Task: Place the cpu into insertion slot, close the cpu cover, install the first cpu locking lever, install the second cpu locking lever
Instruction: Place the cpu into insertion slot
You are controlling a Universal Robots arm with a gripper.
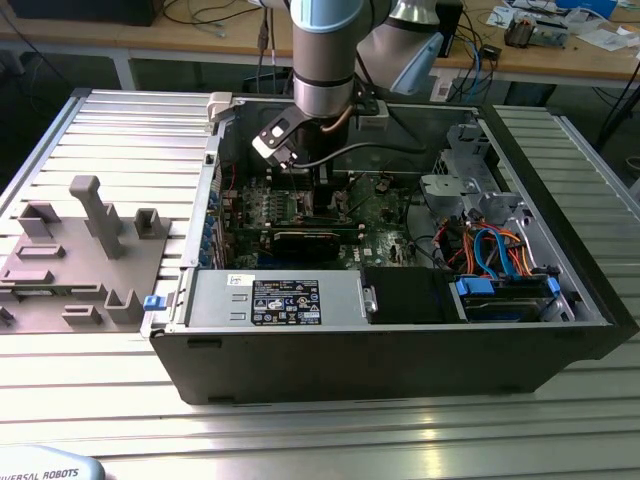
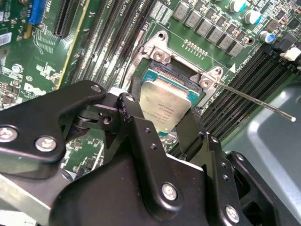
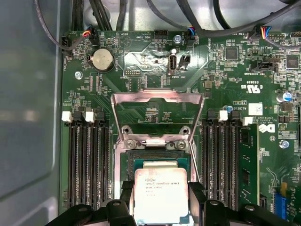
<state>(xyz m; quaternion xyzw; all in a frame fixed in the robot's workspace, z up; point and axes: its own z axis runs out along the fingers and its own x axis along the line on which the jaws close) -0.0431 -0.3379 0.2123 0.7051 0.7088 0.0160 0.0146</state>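
My gripper [image 3: 161, 200] is shut on the cpu [image 3: 161, 188], a small square chip with a silver-grey top, pinched by its two opposite edges between black fingers [image 3: 124, 195]. The chip hangs just over the open insertion slot [image 3: 160, 159], a little off from it. The cpu cover [image 3: 157, 97], a thin silvery frame, stands flipped open beyond the slot. In the second wrist view the cpu [image 2: 164, 101] sits between the fingers [image 2: 134, 117] over the slot, and a thin wire locking lever [image 2: 254, 96] sticks out, unlatched. In the exterior view the gripper [image 1: 318, 185] reaches down into the computer case.
Memory slots [image 3: 87, 160] flank the socket on both sides. A long black card [image 1: 305, 240], a power supply [image 1: 270, 300] and a drive cage with blue and orange cables [image 1: 490, 250] crowd the case. A grey fixture [image 1: 80, 250] lies at the exterior view's left.
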